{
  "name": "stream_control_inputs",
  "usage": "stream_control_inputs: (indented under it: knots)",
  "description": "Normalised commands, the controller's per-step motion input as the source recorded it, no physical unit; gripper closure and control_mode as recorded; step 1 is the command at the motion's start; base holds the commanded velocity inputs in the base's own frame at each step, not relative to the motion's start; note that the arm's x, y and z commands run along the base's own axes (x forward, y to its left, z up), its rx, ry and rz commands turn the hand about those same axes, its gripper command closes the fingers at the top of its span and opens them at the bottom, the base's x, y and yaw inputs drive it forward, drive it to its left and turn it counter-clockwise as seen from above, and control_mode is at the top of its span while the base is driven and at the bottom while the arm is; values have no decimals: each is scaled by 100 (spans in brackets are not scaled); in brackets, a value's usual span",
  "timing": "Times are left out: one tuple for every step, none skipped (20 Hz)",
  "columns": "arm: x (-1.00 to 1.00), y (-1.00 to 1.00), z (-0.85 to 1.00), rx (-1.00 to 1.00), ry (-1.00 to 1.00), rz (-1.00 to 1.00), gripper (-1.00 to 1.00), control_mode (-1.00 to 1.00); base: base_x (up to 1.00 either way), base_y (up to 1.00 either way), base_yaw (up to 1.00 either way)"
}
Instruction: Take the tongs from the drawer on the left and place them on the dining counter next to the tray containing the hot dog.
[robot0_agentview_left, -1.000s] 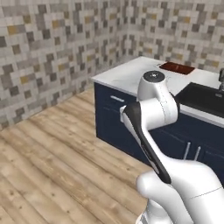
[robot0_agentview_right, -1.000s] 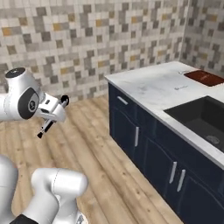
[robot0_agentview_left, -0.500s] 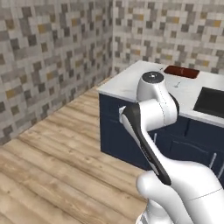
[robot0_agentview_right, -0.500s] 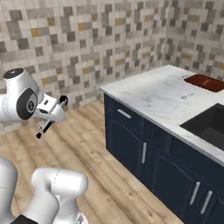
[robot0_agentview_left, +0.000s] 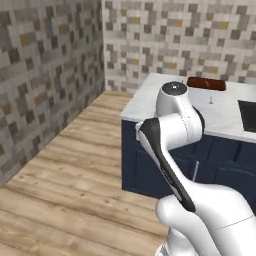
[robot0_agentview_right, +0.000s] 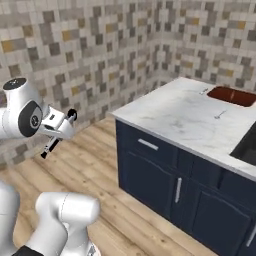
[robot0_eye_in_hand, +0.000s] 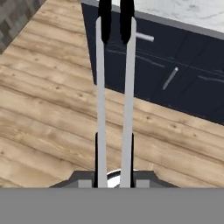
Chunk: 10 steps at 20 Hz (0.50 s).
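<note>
Left base view: you have the white arm folded in the foreground, hiding the hand. Surface (robot0_agentview_left: 150, 97), white marble, stands ahead and to the right. Tray (robot0_agentview_left: 206, 83), dark red, lies at the far edge of it. A small silver item (robot0_agentview_left: 210, 100) sits just in front of the tray; too small to name. Hot dog: not resolvable.

Right base view: end effector (robot0_agentview_right: 61, 134) hangs out over the wood floor, well apart from the surface (robot0_agentview_right: 175, 115) and left of it. A thin dark and pale rod, the tongs (robot0_agentview_right: 50, 146), slants down from it. Tray (robot0_agentview_right: 233, 96) sits at the far right end of the marble top. Drawer (robot0_agentview_right: 148, 145), navy with a short horizontal bar handle, is under the near corner and reads as closed.

Hand view: tongs (robot0_eye_in_hand: 114, 96), two thin grey arms with black ends, lie crosswise to the hand, long axis across its pointing line. End effector (robot0_eye_in_hand: 114, 151) is clamped around their middle, fingers (robot0_eye_in_hand: 96, 151) pressed against the outer sides. The black ends point toward the navy cabinet front and the drawer handle (robot0_eye_in_hand: 145, 37).

Key relation: the tray lies far to the right of the tongs, across the length of the marble. Your coming move, by judgement, is a long carry that way, then laying the tongs down beside the tray.
</note>
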Motion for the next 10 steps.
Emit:
stream_control_inputs:
  knots:
    - [0,0,0,0,0,0,100,100,81,100,-40]
    - [0,0,0,0,0,0,100,100,73,100,-40]
    - [0,0,0,0,0,0,100,100,72,100,-40]
    - [0,0,0,0,0,0,100,100,69,100,-40]
    - [0,0,0,0,0,0,100,100,67,100,-41]
    - [0,0,0,0,0,0,100,100,66,100,-41]
    - [0,0,0,0,0,0,100,100,65,100,-41]
    - [0,0,0,0,0,0,100,100,64,100,-40]
    - [0,0,0,0,0,0,100,100,63,100,-39]
    - [0,0,0,0,0,0,100,100,63,100,-39]
